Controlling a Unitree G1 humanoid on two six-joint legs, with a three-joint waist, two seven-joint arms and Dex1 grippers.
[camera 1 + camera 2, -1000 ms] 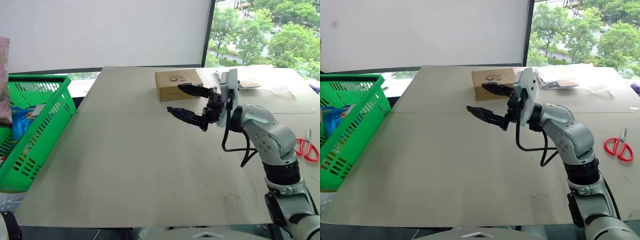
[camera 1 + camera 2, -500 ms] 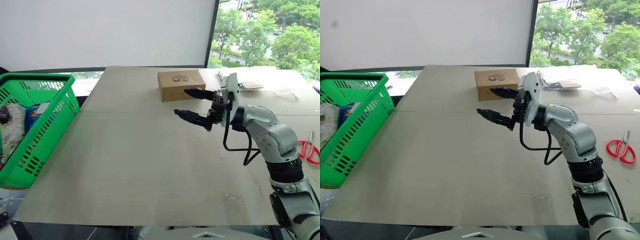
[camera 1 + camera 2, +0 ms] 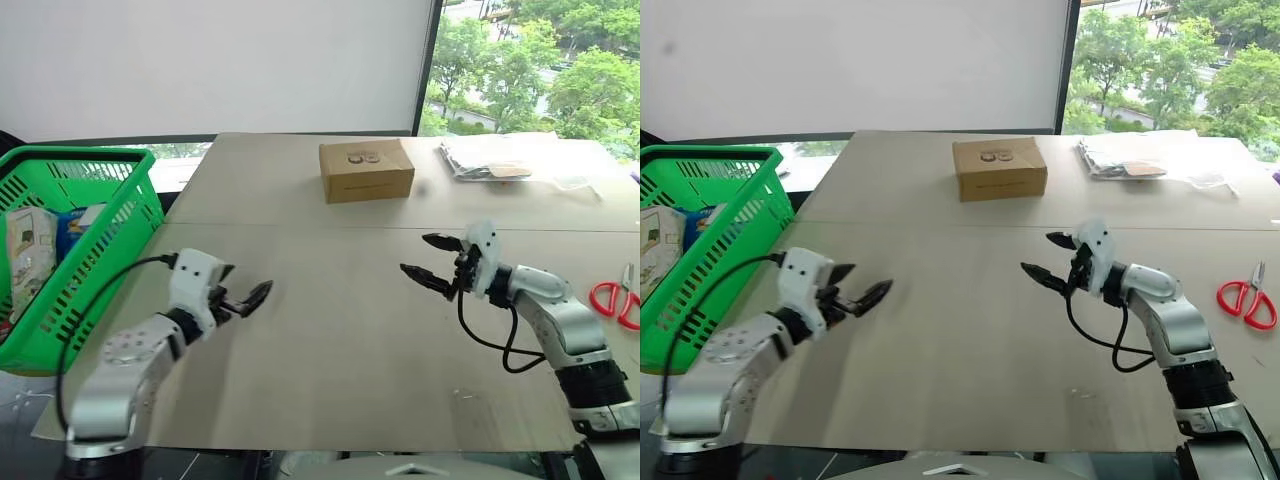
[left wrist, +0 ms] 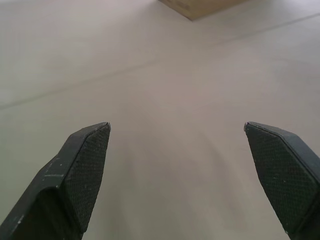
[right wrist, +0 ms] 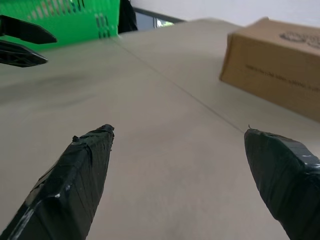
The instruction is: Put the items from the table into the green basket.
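The green basket (image 3: 112, 228) stands off the table's left edge. Inside it lie a pale plastic-wrapped packet (image 3: 26, 250) and a blue-labelled thing (image 3: 76, 224). My left gripper (image 3: 243, 287) hovers open over the front left of the table (image 3: 330, 340), with nothing between its fingers (image 4: 85, 165). Over the table's right half my right gripper (image 3: 415, 254) is open and empty too, pointing left toward the other one. In the right wrist view the left gripper's fingertips (image 5: 22, 44) show in front of the basket (image 5: 65, 20).
A brown cardboard box (image 3: 366, 170) sits at the back middle of the table. Clear plastic packets (image 3: 490, 160) lie at the back right. Red-handled scissors (image 3: 615, 300) lie near the right edge. A thin seam (image 3: 320, 226) crosses the tabletop.
A packet that hung over the basket now lies in it. My left arm swung in from the basket to the table's front left. My right gripper sank and drew back to the right.
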